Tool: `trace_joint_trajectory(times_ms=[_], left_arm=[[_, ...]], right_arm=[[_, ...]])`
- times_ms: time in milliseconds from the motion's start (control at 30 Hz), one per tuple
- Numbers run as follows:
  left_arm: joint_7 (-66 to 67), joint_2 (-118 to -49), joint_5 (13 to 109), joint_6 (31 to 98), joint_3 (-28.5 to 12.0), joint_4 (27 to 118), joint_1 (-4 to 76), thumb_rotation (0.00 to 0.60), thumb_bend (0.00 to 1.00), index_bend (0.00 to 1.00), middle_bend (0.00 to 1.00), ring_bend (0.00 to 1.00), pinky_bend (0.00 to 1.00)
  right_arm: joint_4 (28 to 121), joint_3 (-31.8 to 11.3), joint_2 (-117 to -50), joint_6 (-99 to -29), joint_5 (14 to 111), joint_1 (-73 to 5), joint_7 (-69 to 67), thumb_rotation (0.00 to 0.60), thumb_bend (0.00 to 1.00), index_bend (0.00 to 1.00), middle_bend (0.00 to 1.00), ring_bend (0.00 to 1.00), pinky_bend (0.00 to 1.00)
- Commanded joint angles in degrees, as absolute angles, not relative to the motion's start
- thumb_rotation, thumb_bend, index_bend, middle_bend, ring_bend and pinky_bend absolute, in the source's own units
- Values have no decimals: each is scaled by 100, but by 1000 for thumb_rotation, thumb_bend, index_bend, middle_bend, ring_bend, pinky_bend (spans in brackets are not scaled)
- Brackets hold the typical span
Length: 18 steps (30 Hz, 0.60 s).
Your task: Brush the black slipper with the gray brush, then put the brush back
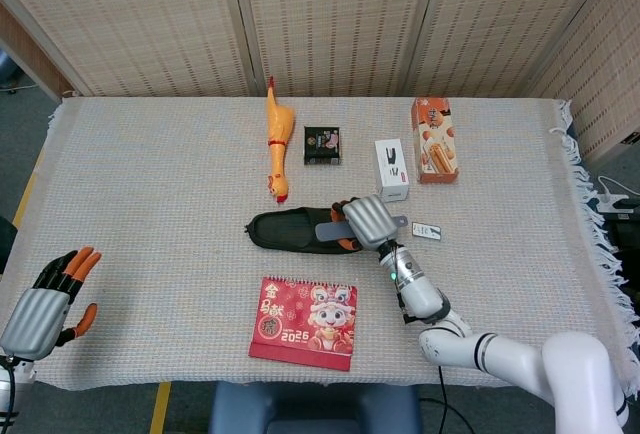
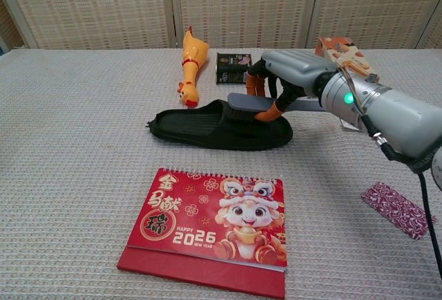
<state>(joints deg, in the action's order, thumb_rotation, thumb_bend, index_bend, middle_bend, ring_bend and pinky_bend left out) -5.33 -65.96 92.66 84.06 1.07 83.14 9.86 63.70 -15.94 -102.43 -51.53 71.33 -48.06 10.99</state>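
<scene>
The black slipper (image 1: 295, 230) (image 2: 200, 128) lies flat in the middle of the table, toe to the right. My right hand (image 1: 368, 221) (image 2: 290, 72) grips the gray brush (image 1: 330, 229) (image 2: 245, 103) by its handle and holds it over the slipper's strap end, bristles down at the slipper's upper. Whether the bristles touch cannot be told. My left hand (image 1: 45, 299) hangs at the table's near left corner, fingers apart and holding nothing; the chest view does not show it.
A red 2026 calendar (image 1: 305, 322) (image 2: 214, 227) lies in front of the slipper. Behind it are a rubber chicken (image 1: 276, 146) (image 2: 190, 68), a dark box (image 1: 322, 144), a white box (image 1: 391, 168) and an orange carton (image 1: 435, 138). A patterned packet (image 2: 398, 209) lies right.
</scene>
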Motion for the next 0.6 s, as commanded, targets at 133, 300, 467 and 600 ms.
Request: trace_joint_trajectory(times_ms=[133, 300, 467, 600], left_arm=[[-614, -6580, 9274, 8389, 98, 8293, 1005, 600, 481, 0, 0, 0, 94], [-601, -6576, 9304, 8398, 109, 8295, 1005, 600, 482, 0, 0, 0, 95], [-547, -6586, 9324, 8430, 119, 8313, 984, 600, 480, 0, 0, 0, 95], [-494, -6595, 9359, 8449, 132, 8342, 978, 600, 482, 0, 0, 0, 95]], right_arm=[[6177, -1645, -10479, -5210, 7102, -4953, 1166, 600, 384, 842, 533, 522, 778], [6056, -1644, -10521, -5241, 7032, -4972, 1274, 600, 384, 842, 533, 522, 778], [6014, -1603, -10441, -5183, 6865, -4889, 1365, 600, 383, 842, 533, 522, 778], [6018, -1579, -10399, -5126, 6749, -4854, 1444, 600, 384, 843, 533, 523, 780]])
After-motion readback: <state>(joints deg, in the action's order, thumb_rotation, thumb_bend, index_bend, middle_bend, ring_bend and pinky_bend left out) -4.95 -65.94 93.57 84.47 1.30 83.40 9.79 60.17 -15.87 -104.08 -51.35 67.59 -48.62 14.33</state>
